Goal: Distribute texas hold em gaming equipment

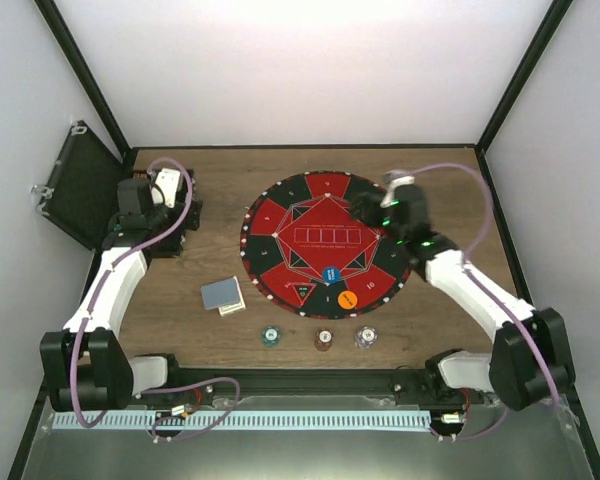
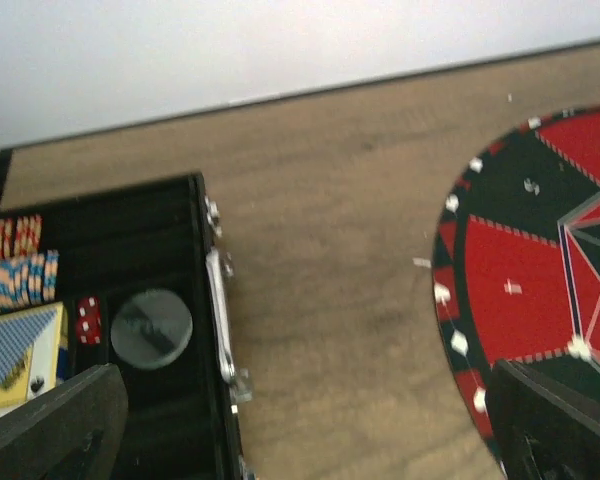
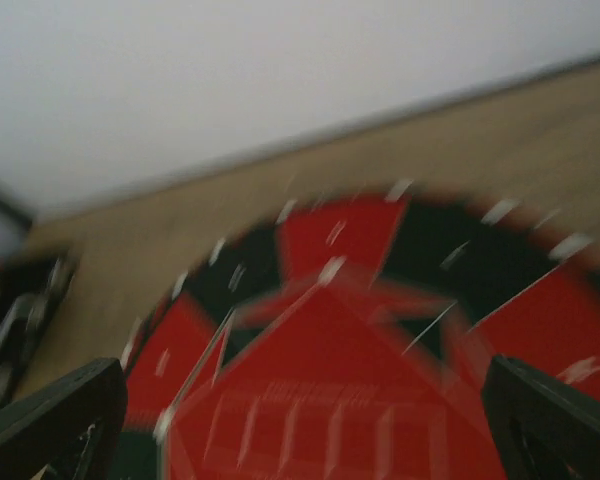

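Reaching toward the far left of the table (image 1: 210, 190), the left arm (image 1: 110, 285) holds the left gripper (image 2: 300, 435) over the edge of the open black case (image 2: 170, 220), its fingers (image 2: 50, 430) spread wide with nothing between them. The right arm (image 1: 470, 290) stretches over the far right part of the round red-and-black mat (image 1: 310, 215). The right gripper (image 3: 300, 425) hangs above the mat, fingers (image 3: 60, 420) likewise wide apart and empty. One stack of grey-blue-backed cards (image 1: 223, 295) lies on the wood just left of the mat. Three chips sit in a row near the arms' bases: a teal chip (image 1: 270, 336), a dark red chip (image 1: 323, 339) and a whitish chip (image 1: 366, 337). Each may be a short stack; the view is too small to tell. Three buttons rest on the mat's near part, a blue button (image 1: 330, 274), an orange button (image 1: 347, 298) and a black triangular button. Inside the case lie striped chips (image 2: 20, 275), red dice (image 2: 88, 318), a grey disc (image 2: 152, 328) and a deck (image 2: 15, 355).
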Tool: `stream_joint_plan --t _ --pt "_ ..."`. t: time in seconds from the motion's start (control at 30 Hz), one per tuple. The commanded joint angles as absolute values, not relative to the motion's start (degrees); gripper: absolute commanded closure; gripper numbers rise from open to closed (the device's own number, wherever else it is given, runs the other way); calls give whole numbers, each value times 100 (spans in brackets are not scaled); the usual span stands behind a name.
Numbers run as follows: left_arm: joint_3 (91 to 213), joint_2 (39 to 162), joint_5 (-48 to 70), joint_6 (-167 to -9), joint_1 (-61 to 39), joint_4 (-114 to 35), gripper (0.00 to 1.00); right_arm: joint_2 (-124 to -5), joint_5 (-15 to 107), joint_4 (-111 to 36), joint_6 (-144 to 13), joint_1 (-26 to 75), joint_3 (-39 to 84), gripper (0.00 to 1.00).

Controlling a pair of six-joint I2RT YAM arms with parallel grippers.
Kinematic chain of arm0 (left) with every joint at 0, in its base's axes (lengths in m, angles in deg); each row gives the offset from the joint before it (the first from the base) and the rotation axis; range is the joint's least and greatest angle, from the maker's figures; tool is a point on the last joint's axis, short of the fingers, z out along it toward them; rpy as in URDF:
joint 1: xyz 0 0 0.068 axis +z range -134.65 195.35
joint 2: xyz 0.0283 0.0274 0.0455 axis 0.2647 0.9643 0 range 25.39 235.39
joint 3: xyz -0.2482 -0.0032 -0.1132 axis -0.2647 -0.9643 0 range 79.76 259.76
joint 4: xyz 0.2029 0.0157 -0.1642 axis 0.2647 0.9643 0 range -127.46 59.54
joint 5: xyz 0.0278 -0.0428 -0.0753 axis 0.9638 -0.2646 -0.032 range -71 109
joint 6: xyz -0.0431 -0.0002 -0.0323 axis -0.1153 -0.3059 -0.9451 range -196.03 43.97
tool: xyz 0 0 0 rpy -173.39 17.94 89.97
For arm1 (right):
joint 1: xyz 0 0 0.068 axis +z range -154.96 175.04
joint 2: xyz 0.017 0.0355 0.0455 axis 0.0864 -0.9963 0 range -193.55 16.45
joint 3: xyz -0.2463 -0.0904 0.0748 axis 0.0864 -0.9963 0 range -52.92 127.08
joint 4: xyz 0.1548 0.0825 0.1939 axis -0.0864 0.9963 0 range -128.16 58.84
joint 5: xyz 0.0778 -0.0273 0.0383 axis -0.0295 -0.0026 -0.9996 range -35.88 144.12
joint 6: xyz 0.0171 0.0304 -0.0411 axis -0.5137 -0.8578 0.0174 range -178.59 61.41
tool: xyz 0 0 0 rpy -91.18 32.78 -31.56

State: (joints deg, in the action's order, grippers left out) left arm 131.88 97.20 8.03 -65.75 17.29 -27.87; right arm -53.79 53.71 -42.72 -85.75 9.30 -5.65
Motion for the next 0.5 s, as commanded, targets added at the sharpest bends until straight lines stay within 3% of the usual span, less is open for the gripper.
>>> stream_joint_plan --t 0.0,0.2,0.47 --pt "13162 9440 636 -6192 1784 -1604 0 -5791 5762 -2496 -8465 2664 -238 0" --pt "13154 9315 836 -6076 1790 -1291 0 -6356 6276 -1857 -9118 4478 -288 2" --pt "13291 9387 832 -6174 1790 -1036 0 -7077 6072 -1654 -9764 5252 -371 12"
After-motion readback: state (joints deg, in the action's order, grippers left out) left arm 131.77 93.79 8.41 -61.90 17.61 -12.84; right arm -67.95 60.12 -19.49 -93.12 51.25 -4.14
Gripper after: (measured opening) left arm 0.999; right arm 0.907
